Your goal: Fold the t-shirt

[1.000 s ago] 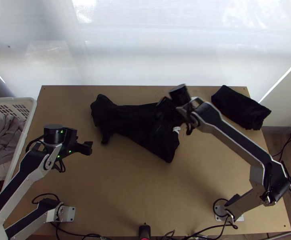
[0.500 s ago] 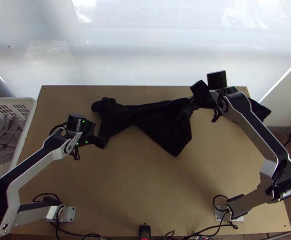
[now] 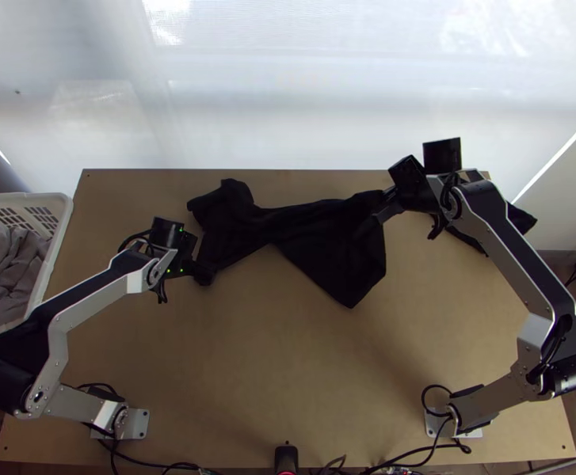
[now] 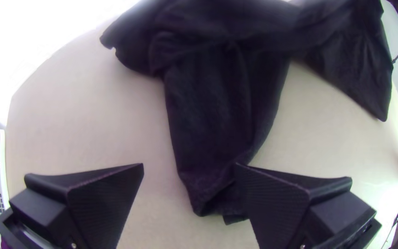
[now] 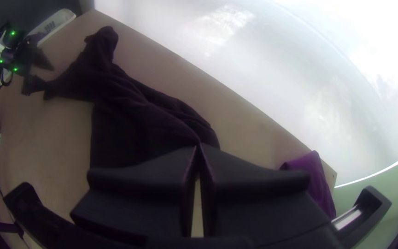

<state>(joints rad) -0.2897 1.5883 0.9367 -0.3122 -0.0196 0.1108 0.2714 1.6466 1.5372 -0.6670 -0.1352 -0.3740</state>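
Observation:
The left gripper (image 3: 202,275) is at the shirt's left end in the top view. In the left wrist view the left gripper (image 4: 189,165) stands open, with a narrow end of the black t-shirt (image 4: 222,110) between and partly behind its fingers. At the shirt's right end is the right gripper (image 3: 384,207); in the right wrist view the right gripper (image 5: 199,146) is shut on a part of the t-shirt (image 5: 130,110). The black t-shirt (image 3: 319,237) lies bunched and stretched out sideways, with a pointed part toward the table's near edge.
A second black cloth (image 3: 521,219) lies at the table's far right corner, partly under the right arm; it looks purple in the right wrist view. A white basket (image 3: 54,261) of grey clothes stands left of the table (image 3: 288,356).
The right gripper has moved right with the shirt's end, pulling the cloth that way. My left gripper has come right and farther up the table to the shirt's left end.

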